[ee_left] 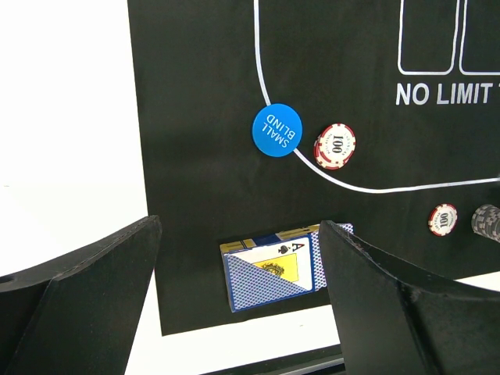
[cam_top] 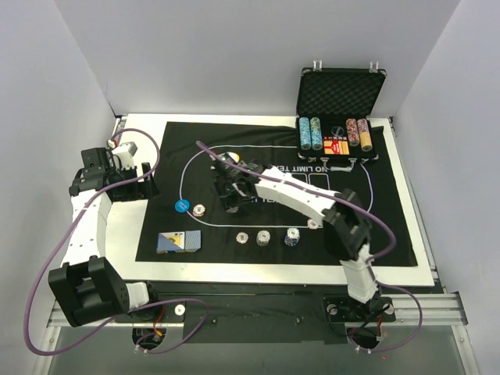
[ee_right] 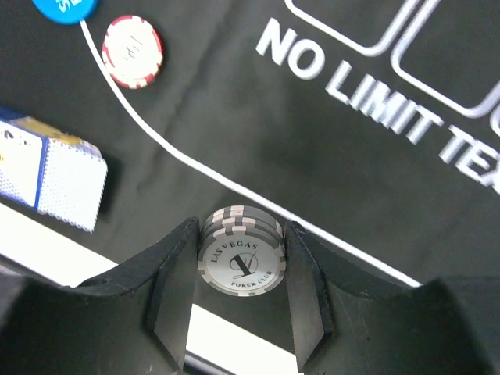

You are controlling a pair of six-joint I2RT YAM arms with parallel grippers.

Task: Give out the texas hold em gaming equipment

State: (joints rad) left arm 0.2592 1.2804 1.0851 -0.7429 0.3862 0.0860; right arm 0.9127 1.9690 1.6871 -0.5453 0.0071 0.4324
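My right gripper point(cam_top: 233, 199) point(ee_right: 241, 244) is shut on a small stack of grey striped poker chips point(ee_right: 240, 254), over the black mat near its white oval line. A blue "small blind" disc point(cam_top: 182, 206) point(ee_left: 276, 130) and a red 100 chip point(cam_top: 199, 209) point(ee_left: 335, 146) lie side by side on the mat's left. A blue-backed card deck point(cam_top: 178, 242) point(ee_left: 273, 266) with an ace showing lies at the mat's near left corner. My left gripper point(cam_top: 133, 181) point(ee_left: 238, 297) is open and empty, off the mat's left edge. A yellow disc shows.
Several chips, some in stacks, lie in a row along the mat's point(cam_top: 367, 234) near side. The open black case point(cam_top: 341, 94) stands at the back right with rows of chips point(cam_top: 310, 133) in it. White table point(cam_top: 414, 226) borders the mat.
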